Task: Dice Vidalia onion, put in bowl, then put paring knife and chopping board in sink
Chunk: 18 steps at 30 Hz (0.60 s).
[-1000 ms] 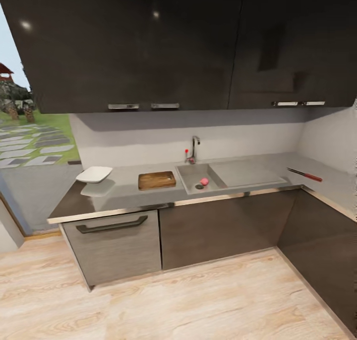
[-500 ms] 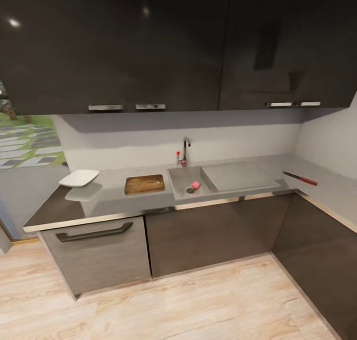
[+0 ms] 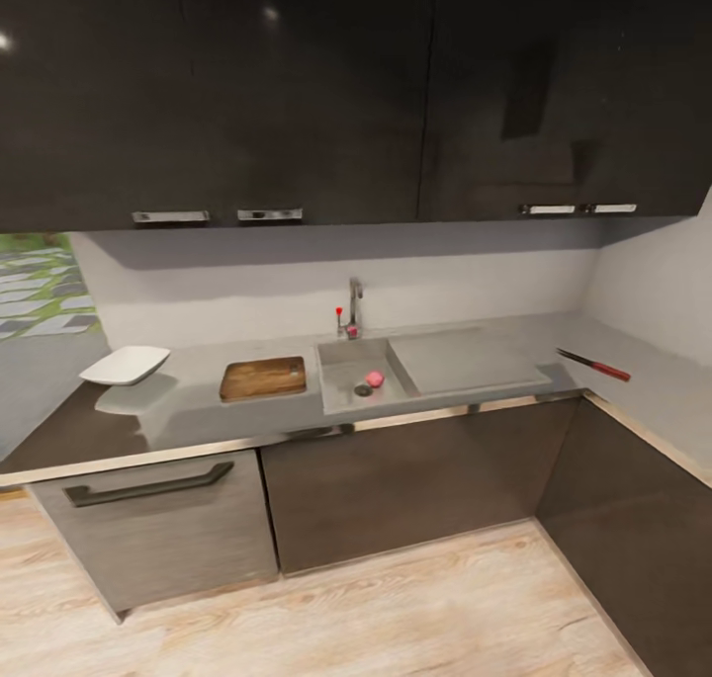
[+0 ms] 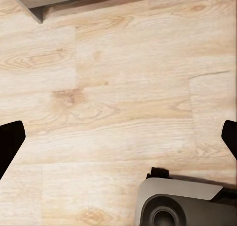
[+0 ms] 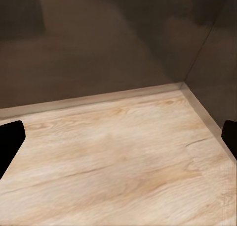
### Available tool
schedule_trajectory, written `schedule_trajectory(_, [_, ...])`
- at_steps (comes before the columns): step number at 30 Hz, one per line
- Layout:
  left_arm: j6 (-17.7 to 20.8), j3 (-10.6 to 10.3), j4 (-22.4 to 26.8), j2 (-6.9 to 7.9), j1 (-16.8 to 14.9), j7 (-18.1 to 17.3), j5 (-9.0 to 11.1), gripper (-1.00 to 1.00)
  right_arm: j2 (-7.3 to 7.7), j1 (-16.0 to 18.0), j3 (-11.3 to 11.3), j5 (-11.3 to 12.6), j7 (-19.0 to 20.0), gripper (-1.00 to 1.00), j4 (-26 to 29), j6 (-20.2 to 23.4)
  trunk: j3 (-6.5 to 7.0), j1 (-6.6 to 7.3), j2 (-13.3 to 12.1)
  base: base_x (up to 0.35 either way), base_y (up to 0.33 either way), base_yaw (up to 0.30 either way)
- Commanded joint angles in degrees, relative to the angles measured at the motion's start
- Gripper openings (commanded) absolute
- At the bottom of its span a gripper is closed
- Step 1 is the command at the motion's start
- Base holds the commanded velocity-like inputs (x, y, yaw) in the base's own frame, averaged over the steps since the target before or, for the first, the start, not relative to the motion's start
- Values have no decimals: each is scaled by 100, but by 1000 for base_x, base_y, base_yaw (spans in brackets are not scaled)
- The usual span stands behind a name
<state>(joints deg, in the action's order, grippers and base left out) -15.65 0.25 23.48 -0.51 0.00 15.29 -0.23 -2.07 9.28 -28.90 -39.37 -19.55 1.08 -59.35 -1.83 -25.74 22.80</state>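
Pinkish Vidalia onion [image 3: 374, 379] sitting low in grey steel sink [image 3: 341, 398], just beside the round drain [image 3: 363, 390], apart from the walls. Wooden chopping board [image 3: 263, 378] flat on countertop [image 3: 188, 415] just left of the sink. White bowl [image 3: 125, 366] further left near the counter end. Paring knife [image 3: 593, 364] well apart, far right on the corner run, red handle toward the front.

Left gripper [image 4: 118, 142] jaws spread wide, nothing between, pointing down at wood floor [image 4: 113, 87]. Right gripper [image 5: 118, 139] likewise wide and empty over floor by dark cabinet fronts [image 5: 98, 43].

Likely handling: onion small, light, firm, round and smooth, prone to rolling or squirting out; best pinched across the widest part, from above, clear of the pointed tip. Knife thin and flat on the slab; best taken by the handle.
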Motion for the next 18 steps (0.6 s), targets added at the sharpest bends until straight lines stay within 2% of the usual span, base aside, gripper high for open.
schedule_trajectory(1, [-8,2,7,-2,0,16,-3,100,-1,4,-28,-62,-40,100,-1,-7,-12,-4,12,52,-55,0])
schedule_trajectory(12, [-5,-19,-7,-9,0,10,3,100,6,4,-28,-62,-41,100,-1,-7,-12,-4,12,6,-7,0])
schedule_trajectory(15, [18,-7,-35,-97,0,11,-5,100,30,4,-35,-62,-41,100,-1,-7,-12,-4,12,0,0,0])
schedule_trajectory(17, [117,-7,259,-265,0,34,-19,100,77,4,-41,-62,-41,100,-2,-7,-12,-4,12,0,0,0])
schedule_trajectory(18, [179,-7,377,-304,0,38,-21,100,90,4,-42,-62,-41,100,-2,-5,-12,-4,12,0,0,0])
